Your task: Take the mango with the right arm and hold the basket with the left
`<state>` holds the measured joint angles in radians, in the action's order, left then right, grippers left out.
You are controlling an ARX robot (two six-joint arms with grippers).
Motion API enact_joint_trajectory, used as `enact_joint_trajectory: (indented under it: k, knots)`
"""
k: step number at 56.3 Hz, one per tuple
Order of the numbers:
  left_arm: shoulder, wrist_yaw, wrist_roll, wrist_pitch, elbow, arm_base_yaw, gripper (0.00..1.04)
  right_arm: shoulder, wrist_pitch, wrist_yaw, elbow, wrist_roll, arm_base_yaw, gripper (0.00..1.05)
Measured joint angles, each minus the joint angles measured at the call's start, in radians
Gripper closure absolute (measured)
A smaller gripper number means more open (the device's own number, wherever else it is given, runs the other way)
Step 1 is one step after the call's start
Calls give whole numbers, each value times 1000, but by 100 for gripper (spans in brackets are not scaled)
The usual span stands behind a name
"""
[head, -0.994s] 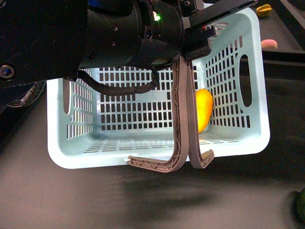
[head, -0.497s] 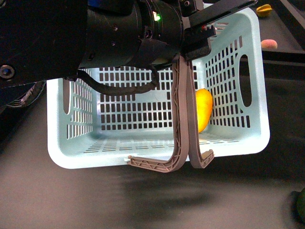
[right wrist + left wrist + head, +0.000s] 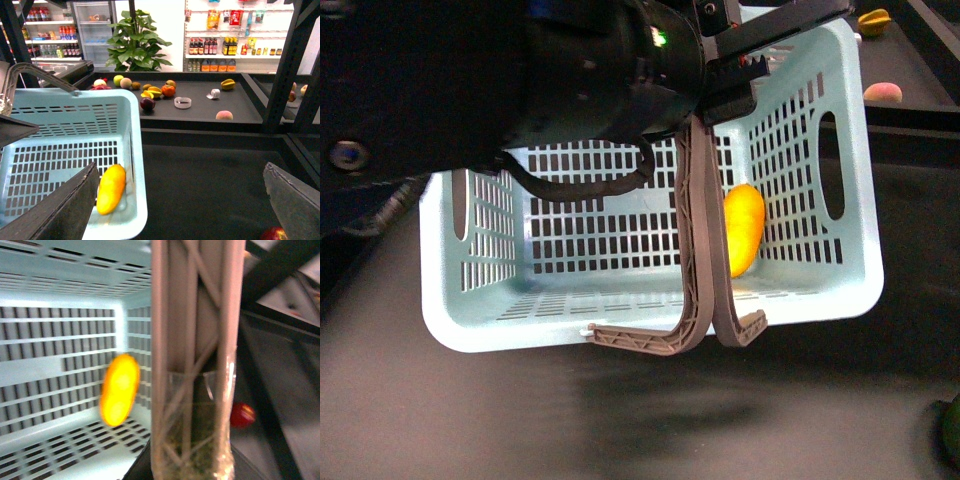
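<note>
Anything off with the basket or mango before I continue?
Nothing spilled or broken. The left gripper pinches both handles together, and the basket looks slightly skewed. The mango lies inside it against a side wall. The right gripper is open and empty.

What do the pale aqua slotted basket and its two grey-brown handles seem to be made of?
Pale aqua slotted basket: probably moulded plastic, smooth and slightly glossy, with even slots. Grey-brown ribbed handles: likely also plastic, matte, with moulded lattice ribs.

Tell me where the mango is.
In the front view the mango lies inside the basket, near its right wall, just right of the raised handles.
</note>
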<state>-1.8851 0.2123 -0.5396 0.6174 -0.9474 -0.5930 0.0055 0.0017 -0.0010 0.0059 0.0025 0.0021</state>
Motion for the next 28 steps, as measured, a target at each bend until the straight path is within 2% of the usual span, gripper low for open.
enact_joint_trajectory:
  k: [5, 11, 18, 28]
  knots:
    - [-35, 269, -50, -54, -62, -23, 99, 0, 0, -3, 0, -2, 0, 9]
    - [-55, 417, -130, -118, -140, -12, 99, -1, 0, 0, 0, -2, 0, 8]
    - [-82, 474, -228, -203, -225, 19, 99, -1, 0, 0, 0, -2, 0, 8]
    - [-140, 470, -459, -351, -314, 59, 99, -1, 0, -2, 0, -2, 0, 8]
